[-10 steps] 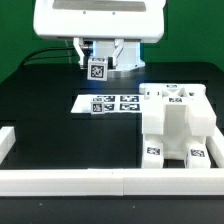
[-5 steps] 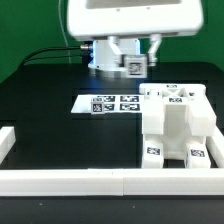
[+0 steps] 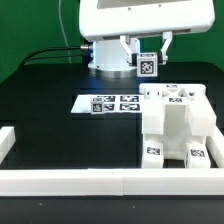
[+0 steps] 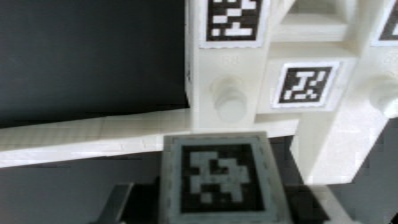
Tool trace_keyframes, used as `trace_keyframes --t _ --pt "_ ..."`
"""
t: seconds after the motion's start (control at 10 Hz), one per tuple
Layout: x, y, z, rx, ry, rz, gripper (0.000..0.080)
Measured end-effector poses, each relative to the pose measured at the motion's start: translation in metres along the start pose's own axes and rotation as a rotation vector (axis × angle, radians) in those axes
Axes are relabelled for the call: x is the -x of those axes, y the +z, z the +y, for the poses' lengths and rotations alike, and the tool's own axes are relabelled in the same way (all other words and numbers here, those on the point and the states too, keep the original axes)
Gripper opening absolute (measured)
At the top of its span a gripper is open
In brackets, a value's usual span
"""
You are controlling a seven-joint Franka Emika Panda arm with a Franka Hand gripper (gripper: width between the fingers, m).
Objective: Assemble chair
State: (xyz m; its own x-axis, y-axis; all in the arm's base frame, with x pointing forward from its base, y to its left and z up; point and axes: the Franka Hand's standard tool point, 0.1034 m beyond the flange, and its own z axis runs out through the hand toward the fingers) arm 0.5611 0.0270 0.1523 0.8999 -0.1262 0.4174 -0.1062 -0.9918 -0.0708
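One chair part held aloft

One small tagged part (image 3: 146,66) hangs clamped between the jaws, clear of the black tabletop (image 3: 50,90). It is over the near side of the white chair body (image 3: 175,122), which stands at the exterior view's right, just beside the marker board (image 3: 112,103). The wrist view shows the part's tag with the chair beneath it.

arm (image 3: 135,20) hangs at the front, wrist pointing down, jaws clamped on a tagged part (image 3: 146,68).

Boxy, glossy white arm (image 3: 150,18)
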Motion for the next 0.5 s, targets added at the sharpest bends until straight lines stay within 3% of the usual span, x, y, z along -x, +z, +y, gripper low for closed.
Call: trace_keyframes --t 0.4,0.5 --pt "0.001 0.012 -0.088 -0.054 0.002 -0.023 0.0281" --pt "-0.003 0.013 -0.082 -0.043 -0.032 -0.001 0.0281"
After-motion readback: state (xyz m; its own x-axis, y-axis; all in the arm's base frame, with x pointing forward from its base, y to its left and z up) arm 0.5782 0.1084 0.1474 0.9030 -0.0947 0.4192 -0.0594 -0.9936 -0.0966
